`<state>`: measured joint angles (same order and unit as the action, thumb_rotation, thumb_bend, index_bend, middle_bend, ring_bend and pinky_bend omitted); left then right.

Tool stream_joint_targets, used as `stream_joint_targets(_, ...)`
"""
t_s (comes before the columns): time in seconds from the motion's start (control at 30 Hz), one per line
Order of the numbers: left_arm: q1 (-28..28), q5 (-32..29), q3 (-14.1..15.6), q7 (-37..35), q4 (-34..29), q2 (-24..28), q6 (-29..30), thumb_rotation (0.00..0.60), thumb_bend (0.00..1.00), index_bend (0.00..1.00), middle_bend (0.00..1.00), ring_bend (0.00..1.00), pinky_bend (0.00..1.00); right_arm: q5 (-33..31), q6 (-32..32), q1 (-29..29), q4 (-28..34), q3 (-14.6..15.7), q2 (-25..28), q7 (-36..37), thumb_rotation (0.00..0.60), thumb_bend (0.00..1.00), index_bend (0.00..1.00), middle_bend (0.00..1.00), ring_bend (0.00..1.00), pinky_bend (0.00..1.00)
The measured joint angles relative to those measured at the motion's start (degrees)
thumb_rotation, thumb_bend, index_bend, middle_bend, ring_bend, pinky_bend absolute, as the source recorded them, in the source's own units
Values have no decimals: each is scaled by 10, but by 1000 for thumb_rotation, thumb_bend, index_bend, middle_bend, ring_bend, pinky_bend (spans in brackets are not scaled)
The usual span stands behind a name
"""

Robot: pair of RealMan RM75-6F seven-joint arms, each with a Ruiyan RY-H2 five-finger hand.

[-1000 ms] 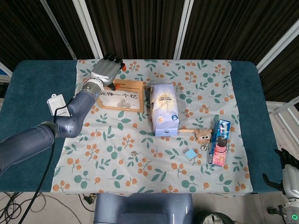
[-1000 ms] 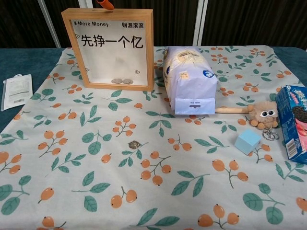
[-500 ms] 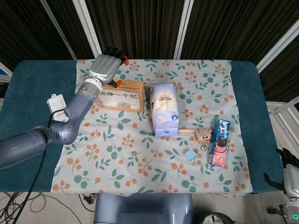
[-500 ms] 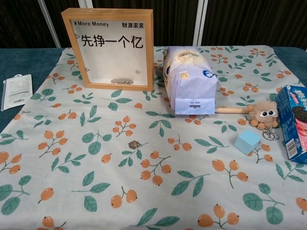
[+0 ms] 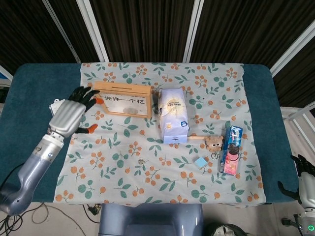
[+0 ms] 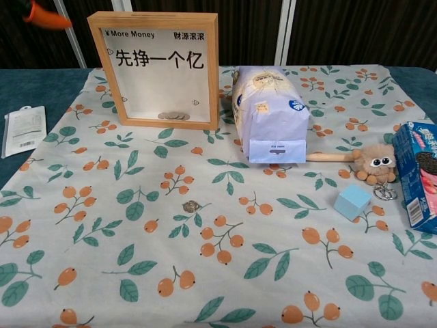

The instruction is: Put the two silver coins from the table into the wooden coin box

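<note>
The wooden coin box (image 5: 126, 100) stands upright at the back left of the flowered cloth, its glass front (image 6: 158, 75) printed "More Money". Silver coins (image 6: 173, 116) lie in a small heap at the bottom inside it. A small silver coin (image 6: 190, 206) lies on the cloth in the middle, also seen as the coin (image 5: 141, 161) from above. My left hand (image 5: 74, 112) hovers left of the box with fingers spread and nothing in it; an orange fingertip (image 6: 48, 17) shows at the top left. My right hand (image 5: 304, 183) hangs off the table's right edge, fingers apart.
A white bag (image 5: 173, 116) stands right of the box. A plush keychain (image 5: 214, 143), a blue cube (image 5: 200, 162) and a cookie pack (image 5: 232, 149) lie on the right. A white packet (image 5: 57, 106) sits on the blue table at the left.
My left hand has left the top of the box and swung left, opening its fingers. The coins inside the box now lie heaped rather than side by side.
</note>
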<state>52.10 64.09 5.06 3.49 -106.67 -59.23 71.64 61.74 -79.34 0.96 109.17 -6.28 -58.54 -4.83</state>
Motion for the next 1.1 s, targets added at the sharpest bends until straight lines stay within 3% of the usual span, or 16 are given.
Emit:
stream_joint_targets(0.13,-43,108,48,-27,33,-69,7,600,191,295,106,0,0,1,0,0,0,0,0,1,600,369,126,46,36,0)
stream_joint_targets(0.33,-50,155,59,-4,138,-193,-50,600,189,289,100,0,0,0,2,-1,-2,-1,4,8,600,369,126,46,36,0)
stream_joint_targets(0.57,-14,146,-1,25,257,-328,-151,600,167,271,83,0,0,-1,5,-2,1,0,8,11,600,369,126,46,36,0)
stream_joint_targets(0.73,12,139,-36,46,334,-392,-183,600,152,271,83,0,0,-6,6,-2,1,-3,10,16,600,369,126,46,36,0)
stream_joint_targets(0.93,41,146,-69,77,402,-443,-204,600,116,265,83,0,0,-11,6,-3,-1,-7,14,23,600,368,126,46,36,0)
stream_joint_targets(1.1,47,149,-79,101,409,-449,-207,600,76,258,81,0,0,-12,10,-2,0,-6,15,23,600,369,126,46,36,0)
